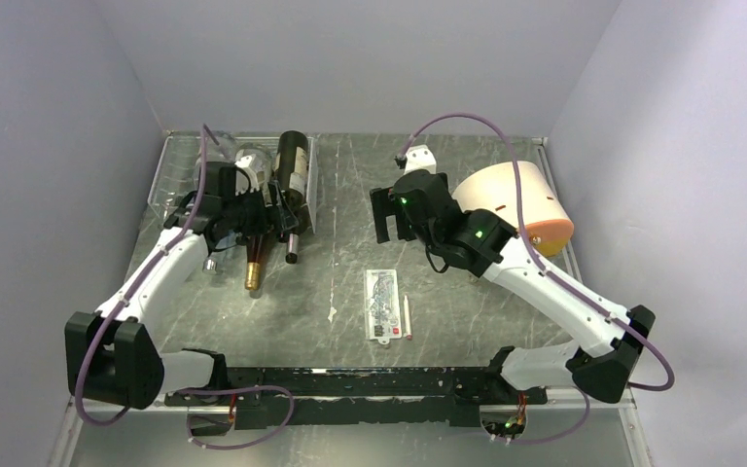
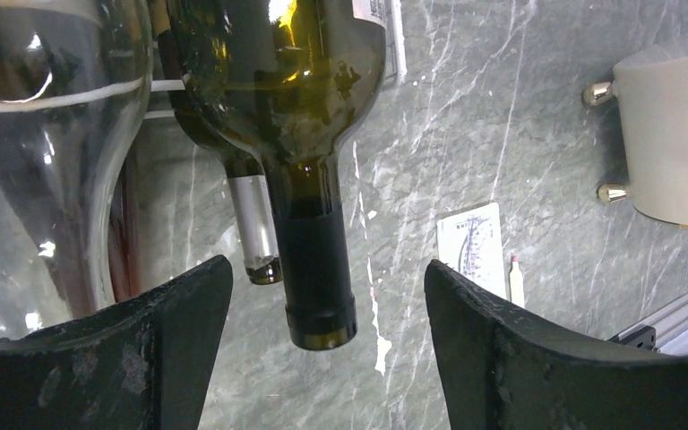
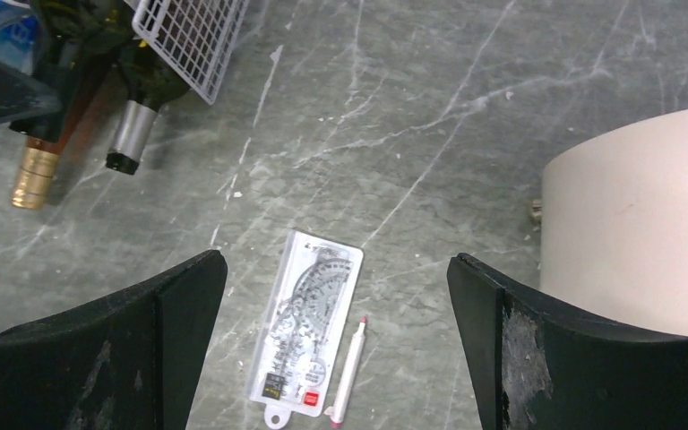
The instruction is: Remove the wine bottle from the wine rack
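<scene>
Nearest the left wrist camera, the two dark fingers [image 2: 175,313] of the left end effector [image 2: 324,269] were seen standing apart, one on each side of the neck of the wine bottle [image 2: 287,98]. A gap was left on both sides and nothing was gripped.

The bottle, dark green with a black capsule, was found lying on its side on the wine rack [image 3: 193,36] at the far left of the bench [image 1: 350,195]. Its long axis was judged to run from far to near, with the base toward the far wall and the neck jutting out toward the near edge.

The task was judged to be at its start. The approach had been made, while the closing on the neck, the lift and the carrying clear were not yet done.

Just beside it, a silver-capped bottle [image 2: 255,224] and a clear glass bottle [image 2: 45,134] were seen, and a gold-capped bottle [image 3: 31,175] further left. Well apart, near the middle of the bench, a protractor packet [image 3: 309,340] and a pink pen [image 3: 348,367] were noted. Over these the right end effector [image 3: 336,262] was held wide and empty, with a pale drum [image 1: 511,195] to its right.
</scene>
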Robot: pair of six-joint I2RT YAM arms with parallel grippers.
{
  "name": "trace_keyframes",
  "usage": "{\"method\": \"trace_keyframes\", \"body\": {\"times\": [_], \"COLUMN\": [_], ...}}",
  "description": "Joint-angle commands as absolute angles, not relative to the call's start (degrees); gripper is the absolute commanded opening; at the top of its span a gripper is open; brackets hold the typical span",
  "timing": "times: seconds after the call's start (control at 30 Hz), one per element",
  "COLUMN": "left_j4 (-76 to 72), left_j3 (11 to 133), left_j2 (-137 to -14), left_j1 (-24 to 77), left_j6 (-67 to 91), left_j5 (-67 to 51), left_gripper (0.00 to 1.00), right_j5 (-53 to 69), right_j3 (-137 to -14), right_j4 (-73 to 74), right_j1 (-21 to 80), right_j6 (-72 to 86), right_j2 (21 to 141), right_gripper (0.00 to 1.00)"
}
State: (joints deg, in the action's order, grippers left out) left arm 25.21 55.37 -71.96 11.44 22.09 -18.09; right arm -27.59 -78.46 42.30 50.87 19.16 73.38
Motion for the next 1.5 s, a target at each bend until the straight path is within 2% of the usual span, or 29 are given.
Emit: {"method": "trace_keyframes", "body": {"times": [0.0,0.13,0.33,0.57,0.83,1.1,1.2,1.37,1.47], "left_j4": [20.9,18.5,15.9,14.6,12.5,11.5,10.8,3.8,3.1], "left_j3": [55.2,54.7,54.7,55.0,53.7,52.6,52.2,49.1,49.2], "left_j2": [-74.3,-76.1,-78.7,-80.6,-82.3,-81.0,-79.9,-78.5,-78.0], "left_j1": [12.5,13.0,13.1,13.1,13.1,13.0,12.0,8.2,7.4], "left_j6": [22.4,22.3,22.3,22.3,23.3,23.6,24.4,28.6,30.1], "left_j5": [-19.9,-19.9,-19.5,-19.0,-20.3,-21.8,-24.3,-34.7,-37.7], "left_gripper": [0.81,0.77,0.65,0.58,0.56,0.39,0.25,0.08,0.07], "right_j5": [-25.9,-27.0,-28.1,-28.4,-27.0,-26.6,-26.6,-26.2,-26.3], "right_j3": [-76.9,-77.4,-77.0,-75.8,-74.7,-73.1,-72.8,-73.0,-73.5], "right_j4": [38.7,39.5,40.6,41.4,41.8,41.8,41.7,41.4,41.8], "right_j1": [51.2,51.2,51.2,51.2,51.2,51.2,51.2,51.2,51.2], "right_j6": [20.4,19.0,18.8,19.6,19.8,20.9,21.1,21.2,21.7], "right_j2": [71.4,71.2,71.2,70.7,69.8,69.4,69.4,69.8,70.1], "right_gripper": [1.00,1.00,1.00,1.00,1.00,1.00,1.00,1.00,1.00]}}
